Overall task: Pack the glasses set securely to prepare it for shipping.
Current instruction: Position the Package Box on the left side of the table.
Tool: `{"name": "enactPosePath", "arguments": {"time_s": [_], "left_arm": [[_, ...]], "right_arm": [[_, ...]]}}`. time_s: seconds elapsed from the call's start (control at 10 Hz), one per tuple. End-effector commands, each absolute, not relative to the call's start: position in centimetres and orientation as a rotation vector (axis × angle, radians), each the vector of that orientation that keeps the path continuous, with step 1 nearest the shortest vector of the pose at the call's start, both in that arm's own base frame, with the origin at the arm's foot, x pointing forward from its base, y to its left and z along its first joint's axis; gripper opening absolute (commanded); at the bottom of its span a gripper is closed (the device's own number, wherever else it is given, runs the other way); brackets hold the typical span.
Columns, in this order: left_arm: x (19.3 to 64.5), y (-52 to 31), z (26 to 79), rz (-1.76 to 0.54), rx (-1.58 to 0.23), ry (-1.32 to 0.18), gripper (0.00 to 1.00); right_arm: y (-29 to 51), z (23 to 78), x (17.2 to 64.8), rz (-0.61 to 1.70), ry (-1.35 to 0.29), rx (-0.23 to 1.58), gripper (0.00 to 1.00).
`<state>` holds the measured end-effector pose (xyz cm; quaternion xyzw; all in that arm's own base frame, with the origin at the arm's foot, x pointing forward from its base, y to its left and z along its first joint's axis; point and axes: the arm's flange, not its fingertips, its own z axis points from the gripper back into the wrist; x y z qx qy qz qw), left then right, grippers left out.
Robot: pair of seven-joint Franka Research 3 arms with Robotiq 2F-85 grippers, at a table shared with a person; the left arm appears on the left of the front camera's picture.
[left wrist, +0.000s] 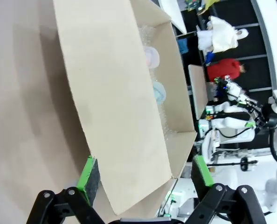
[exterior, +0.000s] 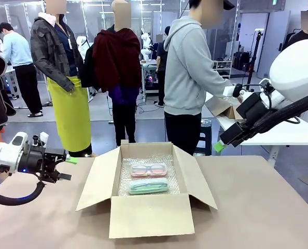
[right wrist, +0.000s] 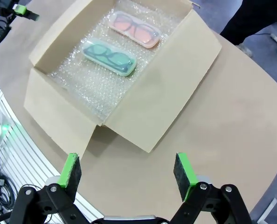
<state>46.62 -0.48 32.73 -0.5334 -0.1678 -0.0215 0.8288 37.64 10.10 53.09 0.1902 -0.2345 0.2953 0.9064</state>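
The glasses set [right wrist: 134, 29] lies inside the open cardboard box [exterior: 143, 215] in the middle of the table [exterior: 257, 207], on a lining of clear bubble wrap [right wrist: 89, 88]. It is two oblong, round-cornered cases lying flat and parallel, just beside each other with a narrow gap between them. The pink case [exterior: 149, 169] is translucent, with dark-rimmed glasses showing through its lid; it lies toward the box's far wall. The mint green case [exterior: 149, 186] lies on the robot's side of it, and a dark frame shows through its lid too. All four box flaps splay outward.

The left gripper [exterior: 67, 168] hangs low over the table to the left of the box, its fingers pointing at the left flap and clear of it in the front view. Its jaws stand wide apart and hold nothing. The right gripper [right wrist: 127, 170] is raised above the table to the right of the box, jaws spread wide, nothing between the green pads [right wrist: 71, 170].

A person [exterior: 187, 67] in a grey hoodie stands beyond the far edge, turned toward another table.
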Motion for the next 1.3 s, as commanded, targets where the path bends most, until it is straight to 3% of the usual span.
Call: {"name": "enactPosePath", "arguments": {"time_s": [0.0, 0.5, 1.0, 1.1, 1.2], "left_arm": [[48.7, 0.5, 30.2, -0.010, -1.203, -0.380, 1.00], [52.8, -1.0, 24.9, 0.071, -1.305, -0.302, 1.00], [53.0, -2.6, 23.6, 0.096, -1.423, -0.218, 1.00], [52.8, -2.7, 23.8, 0.089, -1.441, -0.209, 0.70], [52.4, -2.9, 24.0, 0.082, -1.444, -0.195, 0.51]], "right_arm": [[10.1, 53.0, 37.8, 0.617, -0.496, 0.383, 1.00], [10.1, 53.0, 37.8, 0.617, -0.496, 0.383, 1.00], [10.1, 53.0, 37.8, 0.617, -0.496, 0.383, 1.00], [10.1, 53.0, 37.8, 0.617, -0.496, 0.383, 1.00], [10.1, 53.0, 37.8, 0.617, -0.496, 0.383, 1.00]]}}
